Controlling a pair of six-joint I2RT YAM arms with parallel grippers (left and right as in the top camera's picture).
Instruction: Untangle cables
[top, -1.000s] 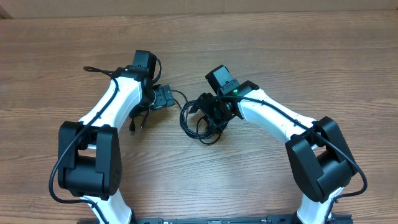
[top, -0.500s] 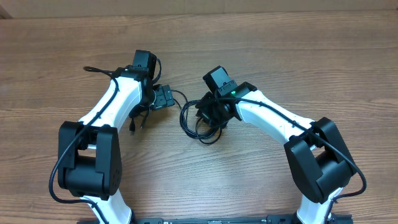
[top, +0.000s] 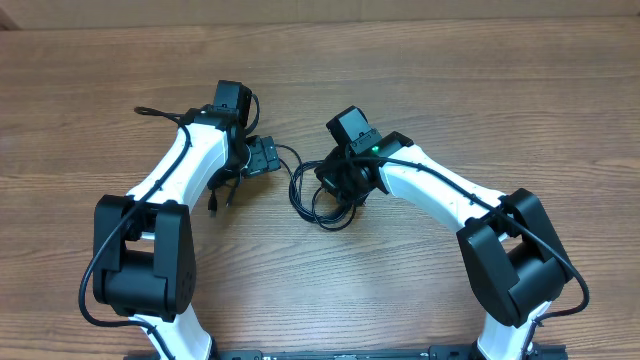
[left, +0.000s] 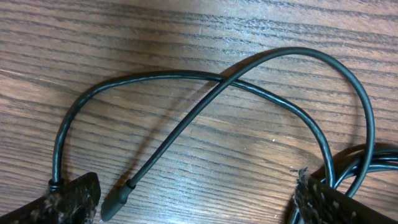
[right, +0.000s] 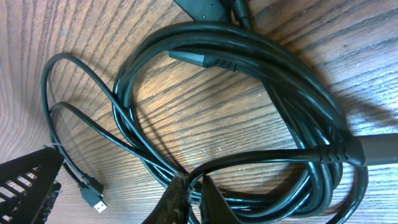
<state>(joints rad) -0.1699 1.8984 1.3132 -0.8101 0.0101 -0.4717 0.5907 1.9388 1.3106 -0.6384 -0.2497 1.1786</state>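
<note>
Both arms are in over the wooden table (top: 450, 80), and the cables (top: 325, 205) lie in the middle between them: a loose black coil of several loops, flat on the wood. A thin strand arcs from it toward the left arm. The left gripper (left: 194, 198) is down low with its fingers (left: 68, 200) spread wide apart. Two strands cross in the space ahead of it, and one ends in a small plug (left: 118, 198) lying between the fingers. One strand touches the left finger and more run past the other, but nothing is clamped. Now the right gripper (right: 194, 198) – its fingers are drawn nearly together at the near edge of the coil, with strands of the bundle running into the narrow gap, so it is pinched on the cables. Off to the side of the coil a flat connector (right: 94, 198) rests on the wood – and a longer moulded plug (right: 199, 59) lies across the far loops.
</note>
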